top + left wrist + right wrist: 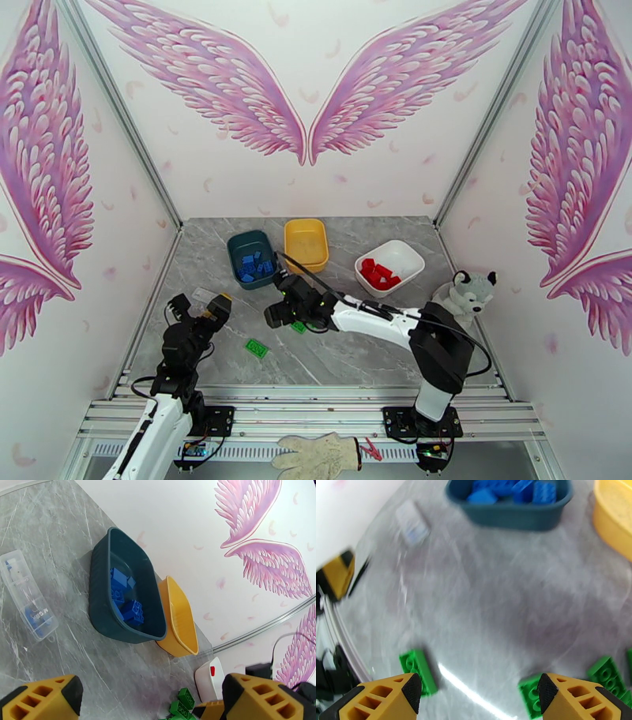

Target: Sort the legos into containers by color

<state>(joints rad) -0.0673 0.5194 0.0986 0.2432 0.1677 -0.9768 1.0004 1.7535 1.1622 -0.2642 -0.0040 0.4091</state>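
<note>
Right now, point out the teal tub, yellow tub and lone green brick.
teal tub (231, 259): top view, left rim.
yellow tub (305, 223): top view, far rim.
lone green brick (257, 347): top view, studded face.

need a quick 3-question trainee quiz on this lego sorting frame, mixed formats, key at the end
1. Multiple choice: which colour of tub holds the blue bricks? A. white B. dark teal C. yellow
2. True or false: the jaws of the right arm are clamped on a green brick.
3. Fill in: the loose bricks lying on the table are ____.

Key
1. B, the dark teal tub.
2. False: the jaws stand open with nothing between them.
3. green
</note>
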